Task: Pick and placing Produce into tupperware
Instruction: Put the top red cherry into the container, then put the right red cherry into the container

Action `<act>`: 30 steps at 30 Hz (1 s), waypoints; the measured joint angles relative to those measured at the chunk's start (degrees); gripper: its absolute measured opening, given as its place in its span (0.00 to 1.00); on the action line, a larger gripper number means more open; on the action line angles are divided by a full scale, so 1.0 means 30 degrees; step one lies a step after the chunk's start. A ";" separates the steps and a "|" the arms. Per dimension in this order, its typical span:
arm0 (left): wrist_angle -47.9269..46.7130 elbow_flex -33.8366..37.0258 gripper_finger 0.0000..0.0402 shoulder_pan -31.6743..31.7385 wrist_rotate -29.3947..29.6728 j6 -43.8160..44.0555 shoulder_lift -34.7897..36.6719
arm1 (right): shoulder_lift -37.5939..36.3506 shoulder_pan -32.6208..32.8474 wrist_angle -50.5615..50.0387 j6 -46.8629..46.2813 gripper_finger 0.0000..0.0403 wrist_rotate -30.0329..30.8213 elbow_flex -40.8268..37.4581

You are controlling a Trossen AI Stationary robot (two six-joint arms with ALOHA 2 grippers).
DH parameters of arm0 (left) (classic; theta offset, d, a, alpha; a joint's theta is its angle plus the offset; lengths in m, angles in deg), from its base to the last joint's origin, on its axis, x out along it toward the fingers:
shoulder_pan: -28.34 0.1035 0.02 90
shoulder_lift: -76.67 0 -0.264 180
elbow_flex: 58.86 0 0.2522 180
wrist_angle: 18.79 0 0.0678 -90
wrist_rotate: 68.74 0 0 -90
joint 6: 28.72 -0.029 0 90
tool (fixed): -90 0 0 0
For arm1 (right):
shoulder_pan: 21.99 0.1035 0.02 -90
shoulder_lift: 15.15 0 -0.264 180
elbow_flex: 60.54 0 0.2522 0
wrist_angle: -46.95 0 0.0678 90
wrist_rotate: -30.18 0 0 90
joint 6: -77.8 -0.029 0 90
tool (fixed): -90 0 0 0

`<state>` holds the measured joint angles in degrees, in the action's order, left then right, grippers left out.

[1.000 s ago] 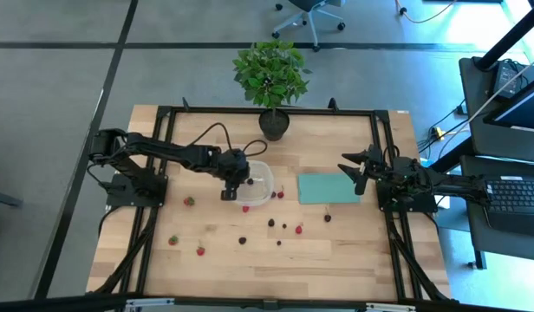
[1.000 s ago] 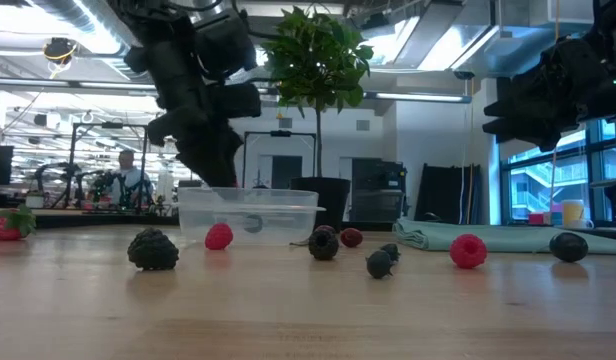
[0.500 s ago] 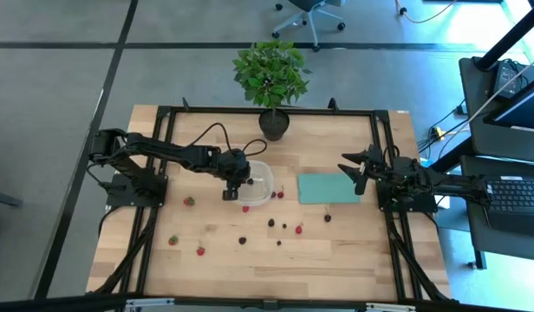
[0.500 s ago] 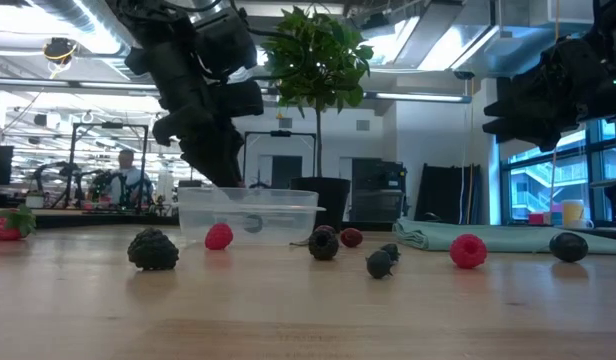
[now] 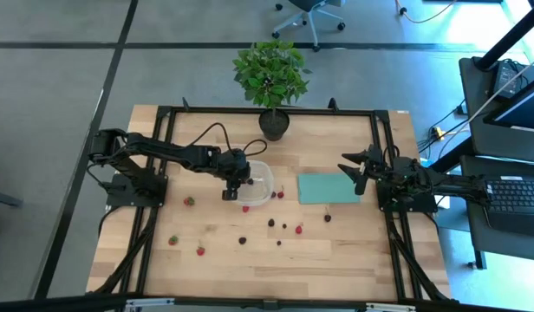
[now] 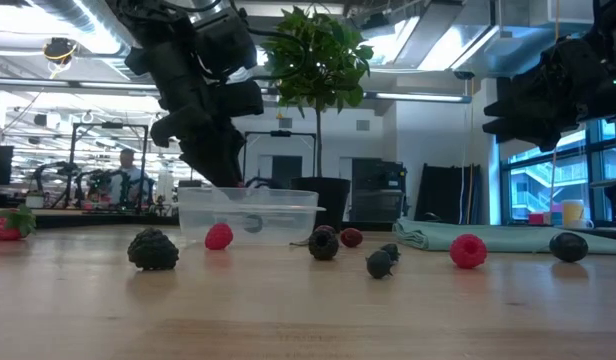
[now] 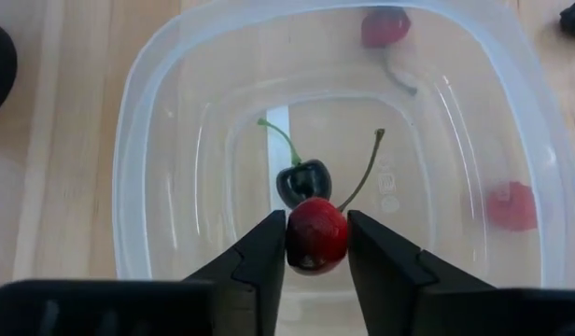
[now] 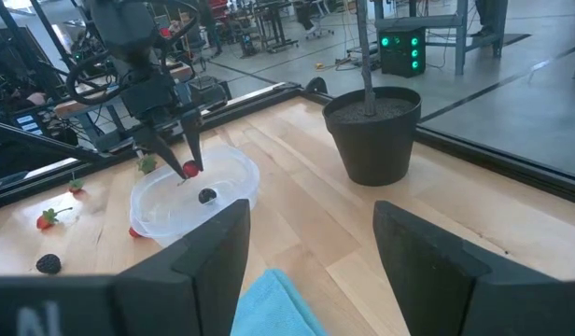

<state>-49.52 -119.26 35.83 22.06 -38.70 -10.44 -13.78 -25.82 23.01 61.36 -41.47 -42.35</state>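
Your left gripper [image 7: 316,245] was clamped on a red cherry [image 7: 316,233] just above the clear tupperware [image 7: 157,140], where a dark cherry [image 7: 303,181] already lay (stems attached on both). You had it across its round middle, which I judged right: small, light, smooth-skinned, easily bruised, so light pressure. Right gripper [image 8: 306,252] waited splayed open over the teal sheet [image 5: 328,188].
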 joint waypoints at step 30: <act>0.8342 0.5817 0.42 0.3765 -0.3629 -0.0028 0.9559 | 0.0240 0.0007 0.2190 0.3550 0.57 -0.2829 0.0000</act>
<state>-24.50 -101.81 47.12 11.18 -38.79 18.24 -13.06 -25.80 29.58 72.00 -49.96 -42.35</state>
